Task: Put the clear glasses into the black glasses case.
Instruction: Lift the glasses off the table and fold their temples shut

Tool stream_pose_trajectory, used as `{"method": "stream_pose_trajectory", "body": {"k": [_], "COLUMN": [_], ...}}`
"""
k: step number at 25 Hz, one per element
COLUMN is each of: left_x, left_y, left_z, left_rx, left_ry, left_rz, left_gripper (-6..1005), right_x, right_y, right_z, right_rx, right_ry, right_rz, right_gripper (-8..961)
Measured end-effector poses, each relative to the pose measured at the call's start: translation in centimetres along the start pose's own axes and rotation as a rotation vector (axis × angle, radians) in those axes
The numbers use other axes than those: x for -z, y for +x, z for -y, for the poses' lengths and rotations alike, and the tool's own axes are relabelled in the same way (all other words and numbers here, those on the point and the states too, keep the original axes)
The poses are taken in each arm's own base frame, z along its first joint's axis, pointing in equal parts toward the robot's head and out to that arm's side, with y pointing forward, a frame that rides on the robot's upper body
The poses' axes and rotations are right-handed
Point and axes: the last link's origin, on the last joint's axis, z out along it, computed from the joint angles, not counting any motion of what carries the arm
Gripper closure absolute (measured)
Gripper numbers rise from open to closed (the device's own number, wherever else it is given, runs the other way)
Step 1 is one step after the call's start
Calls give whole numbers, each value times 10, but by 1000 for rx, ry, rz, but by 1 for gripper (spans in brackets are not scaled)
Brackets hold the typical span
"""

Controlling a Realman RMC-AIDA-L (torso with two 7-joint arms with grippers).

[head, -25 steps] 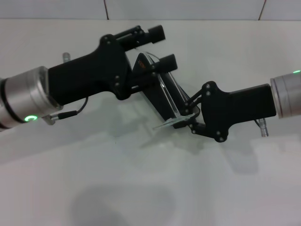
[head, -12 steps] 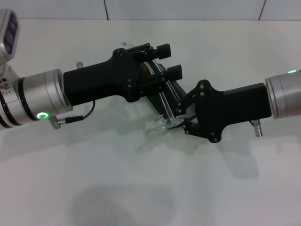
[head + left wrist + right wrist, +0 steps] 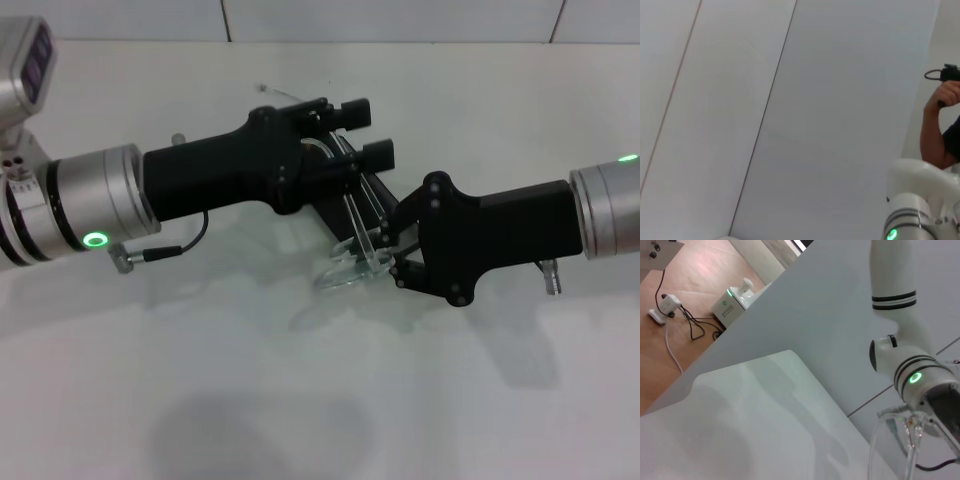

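Observation:
In the head view the black glasses case (image 3: 340, 205) lies closed on the white table, its far end below my part-open left gripper (image 3: 368, 132), which reaches in from the left. The clear glasses (image 3: 346, 268) hang over the case's near end, with their thin arms reaching out above the closed case. My right gripper (image 3: 392, 250) comes in from the right and is shut on the glasses' frame. In the right wrist view the clear glasses (image 3: 905, 440) show close up, with the left arm (image 3: 920, 377) behind them. The left wrist view shows neither the case nor the glasses.
The white table (image 3: 250, 400) lies below both arms, with their shadows on it. A tiled wall (image 3: 400, 20) bounds the far edge. In the left wrist view a person (image 3: 940, 125) stands beyond the table. Cables and a small box (image 3: 735, 300) lie on the floor.
My left arm has moved to the right and slightly down. The right gripper has shifted a little left, and the glasses now hang lower over the case's near end.

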Motion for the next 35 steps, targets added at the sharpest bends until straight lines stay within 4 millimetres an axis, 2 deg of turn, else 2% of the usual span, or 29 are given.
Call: {"method": "stream_pose_trajectory", "body": {"k": [9, 20, 26, 35], "left_x": [6, 4, -5, -6], "left_y": [5, -5, -8, -6], "left_z": [2, -1, -3, -2], "left_rx": [39, 124, 140, 143], "left_ry": [8, -19, -54, -47], "left_rz": [-13, 57, 115, 104], "left_gripper": [357, 357, 356, 355], "right_x": [7, 11, 11, 12], "right_y": [2, 0, 0, 1], "right_z": [-6, -2, -1, -3], "right_rx": [-13, 29, 34, 30], "right_ry": [19, 64, 65, 65], "right_rz": [-23, -16, -16, -18], "right_gripper": [845, 845, 845, 845]}}
